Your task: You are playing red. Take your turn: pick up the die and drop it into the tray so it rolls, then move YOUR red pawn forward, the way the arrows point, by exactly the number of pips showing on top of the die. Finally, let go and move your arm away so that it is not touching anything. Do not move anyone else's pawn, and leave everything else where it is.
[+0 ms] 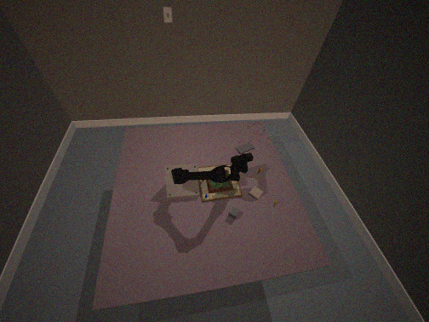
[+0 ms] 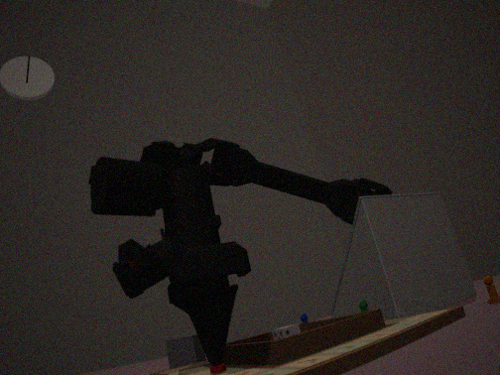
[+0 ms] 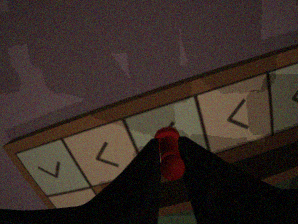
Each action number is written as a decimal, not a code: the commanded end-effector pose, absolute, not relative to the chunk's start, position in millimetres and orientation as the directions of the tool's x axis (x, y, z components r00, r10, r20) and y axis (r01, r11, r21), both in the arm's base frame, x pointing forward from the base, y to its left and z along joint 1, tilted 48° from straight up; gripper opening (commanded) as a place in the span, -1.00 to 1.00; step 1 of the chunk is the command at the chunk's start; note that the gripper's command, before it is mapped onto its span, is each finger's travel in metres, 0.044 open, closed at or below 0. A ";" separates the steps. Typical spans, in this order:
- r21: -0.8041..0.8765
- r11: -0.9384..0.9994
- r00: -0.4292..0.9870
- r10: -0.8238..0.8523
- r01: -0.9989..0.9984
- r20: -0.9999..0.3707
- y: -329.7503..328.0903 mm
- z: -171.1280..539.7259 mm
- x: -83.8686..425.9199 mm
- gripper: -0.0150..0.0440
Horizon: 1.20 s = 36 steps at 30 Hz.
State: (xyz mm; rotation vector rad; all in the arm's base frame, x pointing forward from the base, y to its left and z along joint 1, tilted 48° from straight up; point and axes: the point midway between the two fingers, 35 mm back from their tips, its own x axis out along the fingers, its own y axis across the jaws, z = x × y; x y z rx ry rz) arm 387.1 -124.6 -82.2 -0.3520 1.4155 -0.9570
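1. Top view: the arm reaches from its white base plate (image 1: 180, 187) across the game board (image 1: 221, 189), and the gripper (image 1: 241, 163) hangs over the board's far side. From up here the view is too distant and dim to show the pawn or the fingers. It does show the layout that the others miss: a pale card (image 1: 245, 147) beyond the board, a white block (image 1: 256, 192) and a grey block (image 1: 233, 216) on the pink mat (image 1: 140, 238), all apart from the arm.

2. Exterior view: the fingers taper to a point right at the board's edge track, with the red pawn (image 2: 217, 368) pinched at their tips and low enough to be resting on, or just above, a square. I judge this is the set-down at the counted square. Only this view shows the die (image 2: 286, 331) lying in the tray (image 2: 317, 333), with the blue pawn (image 2: 304, 317) and green pawn (image 2: 363, 306) standing behind it, and an orange pawn (image 2: 490, 289) off to the right on the mat. The die's pips cannot be read.

3. Wrist view: the claw is closed on the red pawn (image 3: 170, 153), one dark finger on each side, so the piece stays upright. It stands over the pale square between two arrow squares (image 3: 103, 155). Only this view shows the arrows, which point left along the track.
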 end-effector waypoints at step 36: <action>-0.722 0.659 -0.112 -0.718 0.209 -0.687 -14.0 3.5 285.5 1.00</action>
